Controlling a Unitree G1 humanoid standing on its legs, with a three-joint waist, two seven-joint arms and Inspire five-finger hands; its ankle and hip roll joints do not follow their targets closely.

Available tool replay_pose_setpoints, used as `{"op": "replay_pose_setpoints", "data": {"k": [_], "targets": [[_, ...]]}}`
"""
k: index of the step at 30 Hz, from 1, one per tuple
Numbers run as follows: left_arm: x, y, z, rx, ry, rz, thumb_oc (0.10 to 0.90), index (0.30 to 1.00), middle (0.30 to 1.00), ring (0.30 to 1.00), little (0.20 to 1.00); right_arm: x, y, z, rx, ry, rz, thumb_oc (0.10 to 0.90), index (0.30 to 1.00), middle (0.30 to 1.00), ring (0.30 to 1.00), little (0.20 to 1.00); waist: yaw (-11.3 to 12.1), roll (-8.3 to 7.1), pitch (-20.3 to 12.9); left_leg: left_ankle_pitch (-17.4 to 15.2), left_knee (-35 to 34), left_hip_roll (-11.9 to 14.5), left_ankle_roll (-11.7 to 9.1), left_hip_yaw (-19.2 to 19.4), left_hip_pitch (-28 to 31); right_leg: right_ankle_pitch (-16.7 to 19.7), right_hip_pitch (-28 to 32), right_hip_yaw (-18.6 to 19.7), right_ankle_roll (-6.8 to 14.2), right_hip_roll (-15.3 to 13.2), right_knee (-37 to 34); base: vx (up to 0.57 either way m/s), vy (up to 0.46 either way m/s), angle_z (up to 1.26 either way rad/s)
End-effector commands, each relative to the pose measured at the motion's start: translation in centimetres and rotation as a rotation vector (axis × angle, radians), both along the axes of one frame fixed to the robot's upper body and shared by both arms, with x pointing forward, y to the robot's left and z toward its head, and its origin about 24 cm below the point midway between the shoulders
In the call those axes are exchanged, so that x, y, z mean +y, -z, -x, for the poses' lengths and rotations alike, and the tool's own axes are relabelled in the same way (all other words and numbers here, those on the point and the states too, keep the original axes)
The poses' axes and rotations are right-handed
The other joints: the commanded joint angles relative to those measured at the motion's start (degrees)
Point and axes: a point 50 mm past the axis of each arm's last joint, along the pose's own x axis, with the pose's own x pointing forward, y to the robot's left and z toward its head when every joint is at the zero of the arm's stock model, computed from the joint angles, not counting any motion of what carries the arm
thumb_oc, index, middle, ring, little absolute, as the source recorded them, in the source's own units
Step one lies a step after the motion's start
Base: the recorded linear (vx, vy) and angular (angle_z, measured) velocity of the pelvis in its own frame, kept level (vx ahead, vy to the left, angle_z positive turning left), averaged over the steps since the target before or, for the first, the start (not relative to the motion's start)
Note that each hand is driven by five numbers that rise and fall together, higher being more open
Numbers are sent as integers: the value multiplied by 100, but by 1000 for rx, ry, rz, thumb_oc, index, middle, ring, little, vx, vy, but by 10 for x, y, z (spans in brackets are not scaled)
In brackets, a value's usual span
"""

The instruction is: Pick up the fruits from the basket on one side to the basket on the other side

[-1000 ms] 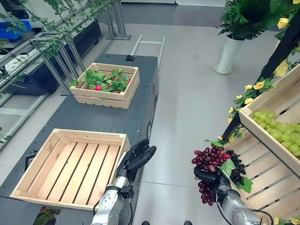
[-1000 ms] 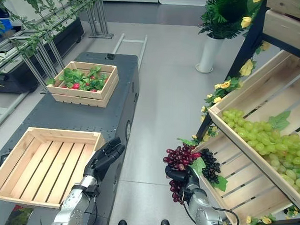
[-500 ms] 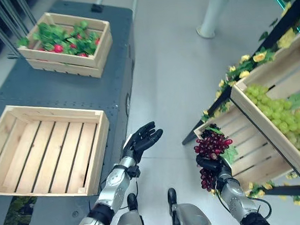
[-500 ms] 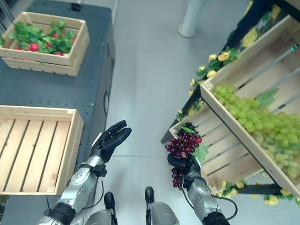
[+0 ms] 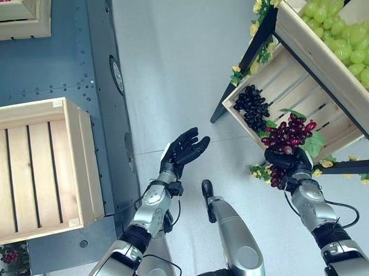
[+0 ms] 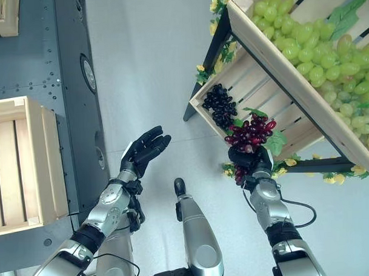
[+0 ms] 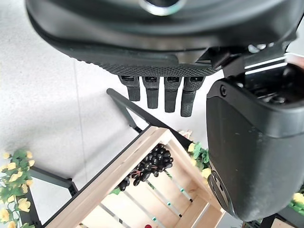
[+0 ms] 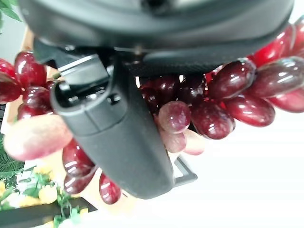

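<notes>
**Red grapes held at the lower shelf crate**

A red grape bunch (image 5: 288,134) is clenched in the right hand (image 5: 285,165) at 3 o'clock, just before the lower shelf crate (image 5: 274,89). The left hand (image 5: 184,151) is held with fingers spread, at centre. An empty wooden crate (image 5: 82,147) sits at 9 o'clock on the surface (image 5: 54,64).

I can read no text, label, number or sign anywhere I look: none on the crates, the platform or the rack.
</notes>
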Motion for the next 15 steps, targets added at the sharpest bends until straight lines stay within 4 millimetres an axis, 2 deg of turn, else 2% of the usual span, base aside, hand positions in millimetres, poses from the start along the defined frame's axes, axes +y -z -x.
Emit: {"op": "replay_pose_setpoints", "data": {"k": [1, 7, 8, 9, 12, 15], "targets": [[-35, -52, -3, -260, 87, 106, 800, 900, 900, 900, 900, -59, -79, -4, -292, 149, 165, 400, 300, 300, 300, 300, 38, 107, -63, -774, 1087, -105, -21, -359, -165, -196, 20, -298, -459, 212, 514, -48, 31, -3], [-33, -54, -3, -261, 86, 97, 800, 900, 900, 900, 900, -88, -94, 2, -314, 253, 196, 400, 300, 300, 300, 300, 79, 133, -63, -825, 1344, -153, -12, -493, -470, -273, -230, -390, -483, 247, 774, -24, -27, 2], [-32, -57, -3, -268, 90, 94, 800, 900, 900, 900, 900, -93, -100, 2, -327, 274, 208, 400, 300, 300, 300, 300, 89, 127, -63, -680, 1363, -157, 16, -479, -626, -170, -364, -408, -526, 239, 764, -81, -50, 4], [-32, -57, -3, -269, 92, 93, 800, 900, 900, 900, 900, -95, -103, 3, -330, 284, 214, 400, 300, 300, 300, 300, 97, 132, -63, -670, 1379, -163, 13, -496, -656, -169, -382, -415, -531, 239, 773, -90, -78, 2], [-31, -56, -2, -264, 116, 84, 800, 900, 900, 900, 900, -113, -132, 0, -337, 329, 263, 400, 300, 300, 300, 300, 183, 191, -63, -583, 1359, -206, -15, -584, -734, -189, -449, -463, -559, 240, 805, -15, -54, -3], [-32, -56, -2, -265, 126, 87, 800, 900, 900, 900, 900, -120, -147, -5, -315, 323, 288, 400, 300, 300, 300, 300, 241, 204, -63, -500, 1355, -219, -46, -638, -778, -194, -464, -492, -578, 245, 797, -7, -48, 0]]}}
